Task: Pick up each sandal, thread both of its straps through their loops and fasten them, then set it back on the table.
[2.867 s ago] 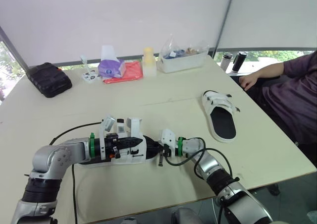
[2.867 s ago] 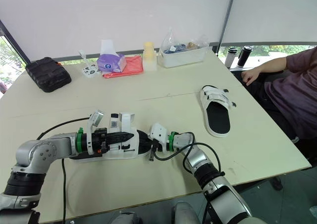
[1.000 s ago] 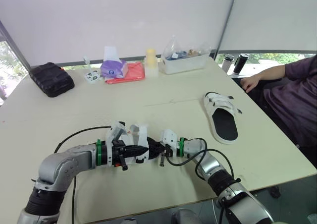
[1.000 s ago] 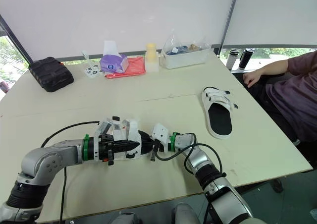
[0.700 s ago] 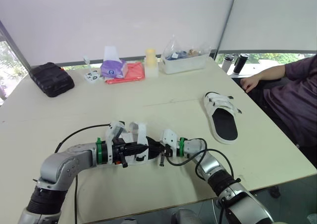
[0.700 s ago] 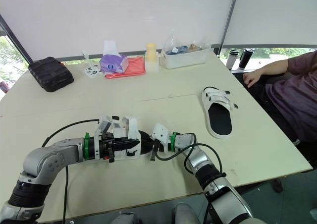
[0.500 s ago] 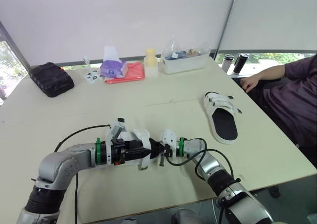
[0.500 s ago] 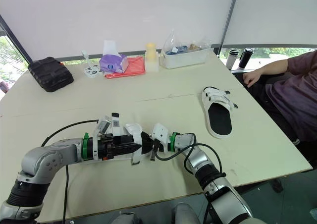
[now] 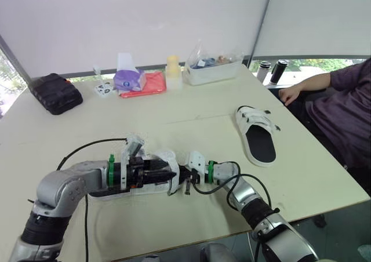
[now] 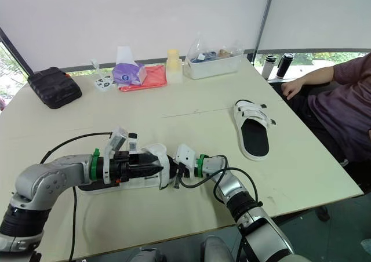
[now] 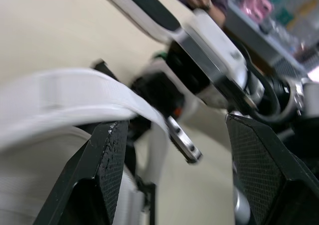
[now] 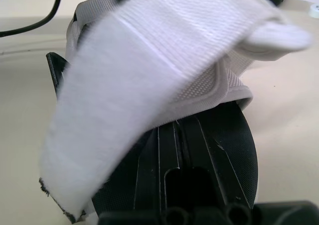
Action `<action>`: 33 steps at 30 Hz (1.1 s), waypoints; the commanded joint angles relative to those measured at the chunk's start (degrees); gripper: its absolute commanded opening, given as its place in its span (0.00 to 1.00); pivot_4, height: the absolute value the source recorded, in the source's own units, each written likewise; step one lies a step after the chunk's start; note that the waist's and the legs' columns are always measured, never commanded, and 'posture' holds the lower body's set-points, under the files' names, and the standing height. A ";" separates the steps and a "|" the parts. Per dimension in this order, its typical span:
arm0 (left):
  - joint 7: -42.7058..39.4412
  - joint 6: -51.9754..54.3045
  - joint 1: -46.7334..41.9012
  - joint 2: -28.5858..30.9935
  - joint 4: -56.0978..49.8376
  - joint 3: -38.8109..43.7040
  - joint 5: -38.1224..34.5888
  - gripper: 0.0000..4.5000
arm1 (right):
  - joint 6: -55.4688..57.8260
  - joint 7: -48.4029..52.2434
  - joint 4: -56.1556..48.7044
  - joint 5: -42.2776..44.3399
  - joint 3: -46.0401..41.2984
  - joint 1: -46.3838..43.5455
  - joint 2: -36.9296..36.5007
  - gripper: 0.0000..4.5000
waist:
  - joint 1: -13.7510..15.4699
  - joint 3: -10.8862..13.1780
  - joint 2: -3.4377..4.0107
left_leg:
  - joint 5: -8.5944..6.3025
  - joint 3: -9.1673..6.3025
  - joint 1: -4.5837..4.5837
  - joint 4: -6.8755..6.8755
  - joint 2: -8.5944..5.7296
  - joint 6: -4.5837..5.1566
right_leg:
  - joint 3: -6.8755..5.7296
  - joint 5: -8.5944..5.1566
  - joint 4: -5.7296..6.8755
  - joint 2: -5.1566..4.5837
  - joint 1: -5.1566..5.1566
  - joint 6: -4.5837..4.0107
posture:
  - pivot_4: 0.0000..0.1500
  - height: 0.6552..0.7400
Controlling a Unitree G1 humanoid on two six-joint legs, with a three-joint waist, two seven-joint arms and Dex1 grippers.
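Looks like mid-fastening on the white two-strap sandal with a black footbed point(image 9: 139, 188) at the pale wooden table's point(image 9: 191, 105) 6 o'clock edge: the right gripper point(image 9: 183, 174) is clamped on its end, the left gripper point(image 9: 165, 173) is spread open at the white fabric strap point(image 9: 168, 159), which stood upright seconds ago and now folds over, so pressing it shut likely comes next.

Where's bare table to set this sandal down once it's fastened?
The widest bare patch is mid-table, between the black case, the red cloth and the second sandal. The near right corner, in front of that sandal, is also bare. The far edge is crowded, from tissue pack to clear bin.
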 commanded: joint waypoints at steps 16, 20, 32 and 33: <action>8.43 -6.93 5.32 -3.18 -6.03 -4.81 9.13 0.59 | 4.37 -2.60 10.82 -6.46 2.41 3.49 -1.99 0.00 | 0.04 0.04 0.01 | -0.08 0.02 -0.06 0.00 0.01 -0.14 | 0.00 0.00 -0.04 -0.01 -0.12 -0.01 | 1.00 1.00; 9.14 -7.15 4.76 -4.66 -6.69 -6.00 9.67 0.18 | 4.17 -2.68 11.14 -6.51 2.37 3.45 -2.07 0.00 | 0.04 0.05 -0.01 | -0.08 0.02 -0.07 0.00 0.00 -0.14 | 0.00 0.00 -0.05 -0.01 -0.09 0.00 | 1.00 1.00; 12.00 -0.01 1.03 -8.11 -3.79 5.35 -6.39 0.01 | 3.83 -2.83 11.70 -6.61 2.36 3.38 -2.19 0.00 | 0.05 0.11 -0.05 | -0.06 0.02 -0.09 0.00 -0.01 -0.10 | -0.02 0.00 -0.04 -0.01 0.01 0.00 | 1.00 1.00; 12.90 2.08 0.12 -8.52 -3.14 7.85 -10.22 0.01 | 3.81 -2.83 11.72 -6.61 2.36 3.38 -2.20 0.00 | 0.04 0.13 -0.09 | -0.02 -0.01 -0.12 0.02 0.00 -0.02 | -0.10 0.00 -0.04 0.00 0.05 0.00 | 1.00 1.00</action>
